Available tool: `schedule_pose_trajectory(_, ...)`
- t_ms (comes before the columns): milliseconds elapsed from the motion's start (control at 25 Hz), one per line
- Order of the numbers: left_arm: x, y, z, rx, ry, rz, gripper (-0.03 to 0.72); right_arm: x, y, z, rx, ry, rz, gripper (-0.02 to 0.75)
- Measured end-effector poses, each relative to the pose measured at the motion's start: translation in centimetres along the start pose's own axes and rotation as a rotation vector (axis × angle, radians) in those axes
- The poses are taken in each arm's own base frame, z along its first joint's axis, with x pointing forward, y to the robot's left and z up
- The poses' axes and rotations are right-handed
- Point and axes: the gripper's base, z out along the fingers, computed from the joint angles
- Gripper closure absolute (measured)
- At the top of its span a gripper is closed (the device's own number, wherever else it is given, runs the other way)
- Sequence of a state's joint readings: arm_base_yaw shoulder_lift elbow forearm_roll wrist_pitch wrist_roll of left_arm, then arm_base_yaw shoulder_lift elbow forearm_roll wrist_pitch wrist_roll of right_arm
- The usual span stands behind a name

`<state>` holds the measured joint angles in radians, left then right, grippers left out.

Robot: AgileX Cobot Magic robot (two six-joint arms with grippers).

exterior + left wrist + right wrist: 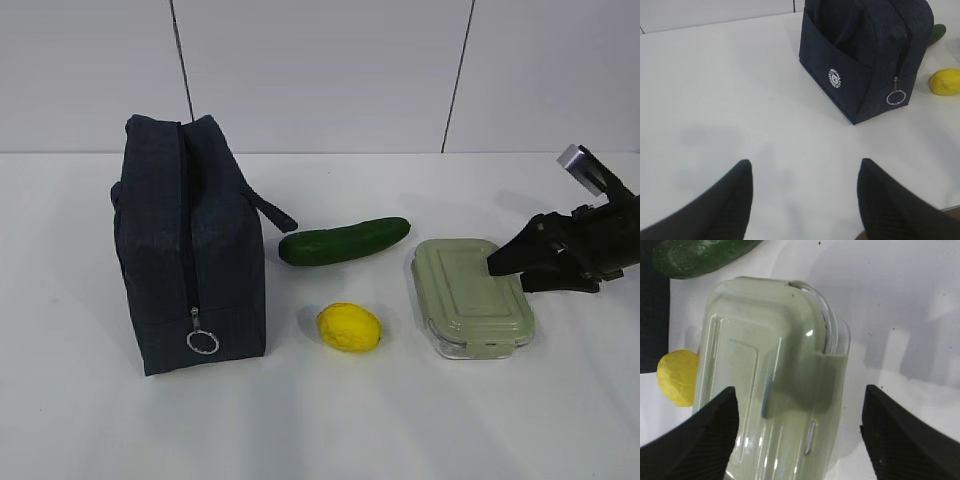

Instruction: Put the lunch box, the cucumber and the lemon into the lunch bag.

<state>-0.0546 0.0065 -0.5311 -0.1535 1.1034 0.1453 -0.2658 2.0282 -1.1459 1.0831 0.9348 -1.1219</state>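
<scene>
- Left gripper (804,200) shows only in its wrist view: jaws spread over bare bench (730,100).
- Right gripper (799,432): jaws spread, straddling the box (765,390); fingertips cut off at the lower edge.
- Box (470,297) lies centre-right, long axis running front to back.
- Cucumber (344,241) lies crosswise at centre, lemon (349,327) below it.
- Bag (190,240) stands left, zipper closed; its logo shows only in the left wrist view.

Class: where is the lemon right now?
The lemon lies on the table in the exterior view's lower middle, between the lunch bag and lunch box.
</scene>
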Motion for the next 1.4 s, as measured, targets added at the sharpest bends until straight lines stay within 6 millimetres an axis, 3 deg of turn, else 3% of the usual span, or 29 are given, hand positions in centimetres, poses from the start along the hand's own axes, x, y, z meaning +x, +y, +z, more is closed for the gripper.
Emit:
schedule_pose_trajectory(640,0.0,0.0,0.0,0.000,0.000,0.000,0.223,0.9,-1.9,2.2,-0.148,-0.030,0.046,0.150)
schedule_pose_trajectory(1040,0.0,0.0,0.0,0.000,0.000,0.000,0.223,0.9,-1.8,2.2,-0.176,-0.036,0.049,0.295)
schedule_pose_trajectory(1400,0.0,0.0,0.0,0.000,0.000,0.000,0.223,0.9,-1.7,2.2,-0.177,-0.036,0.048,0.318)
